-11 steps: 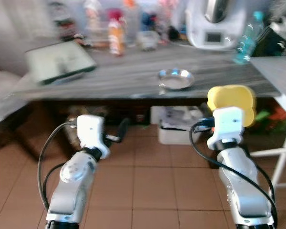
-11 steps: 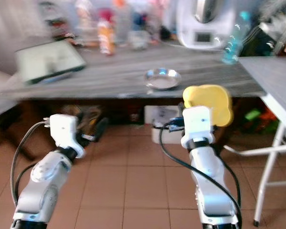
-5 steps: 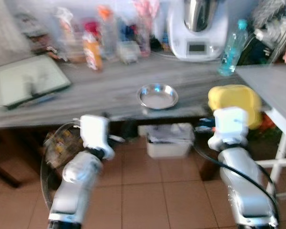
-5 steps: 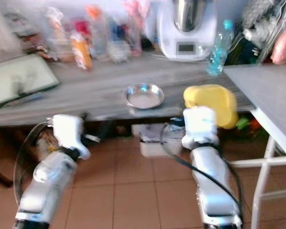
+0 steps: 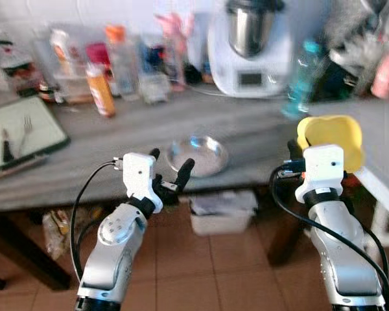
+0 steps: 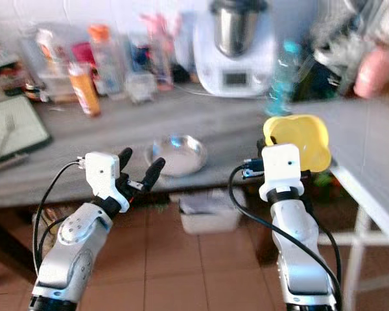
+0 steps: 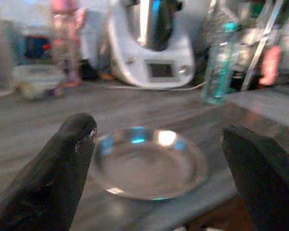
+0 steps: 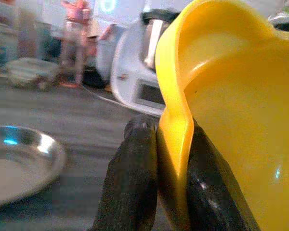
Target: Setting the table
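While the right gripper pinches the rim of a yellow plastic bowl just right of the steel dish, that dish looks light, stiff and slippery; the left gripper, fingers spread, should take its rim.

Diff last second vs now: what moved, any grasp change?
The robot has closed in on the counter. The left gripper has come up, open, lined up with the steel plate in its wrist view. No grasp change: the right gripper stays clamped on the yellow bowl. The plate stays on the counter.
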